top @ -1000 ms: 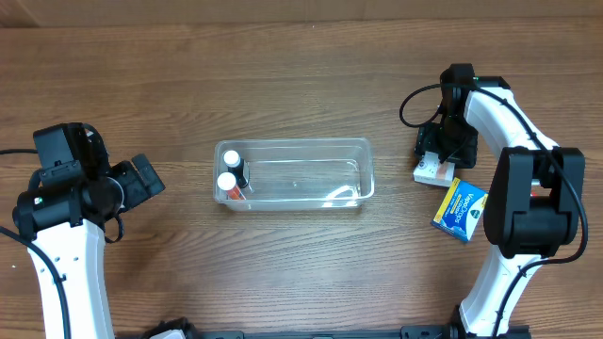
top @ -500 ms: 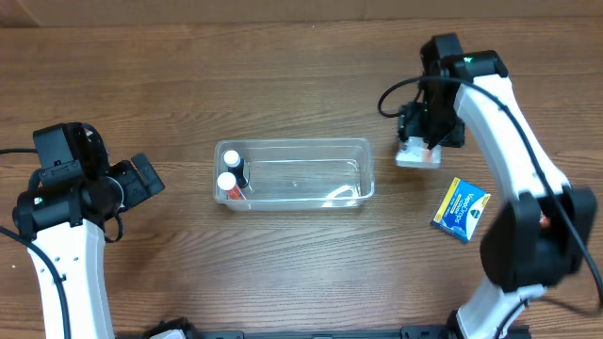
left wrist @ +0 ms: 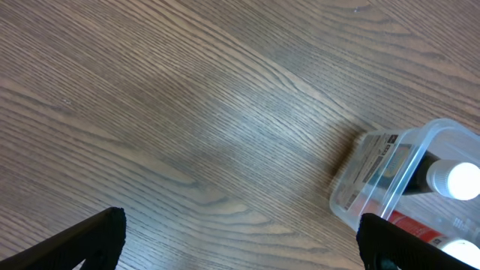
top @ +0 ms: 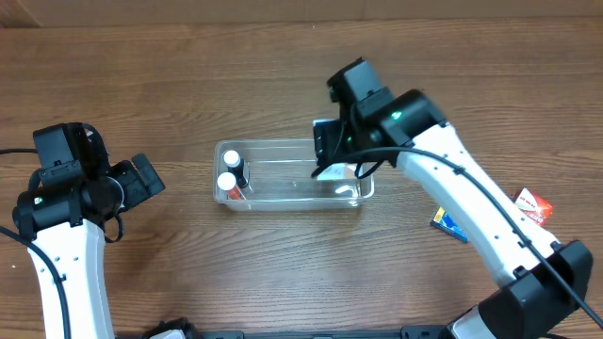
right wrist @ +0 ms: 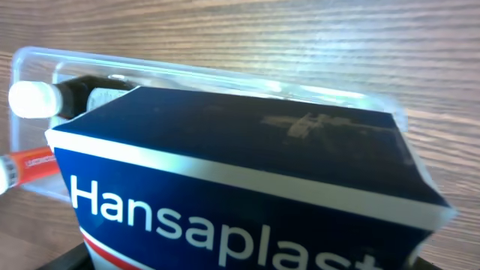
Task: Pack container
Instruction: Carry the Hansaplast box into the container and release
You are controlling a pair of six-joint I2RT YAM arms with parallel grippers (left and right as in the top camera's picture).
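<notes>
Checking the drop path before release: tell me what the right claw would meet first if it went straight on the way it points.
Probably the bare floor of the container: the right claw, shut on the Hansaplast box, points down into its right half. Depth is unclear.

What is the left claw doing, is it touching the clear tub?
Apart. The overhead view shows a strip of bare table between the left gripper and the container.

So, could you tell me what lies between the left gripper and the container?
Only bare wooden table; the overhead view shows nothing else between the left gripper and the container.
</notes>
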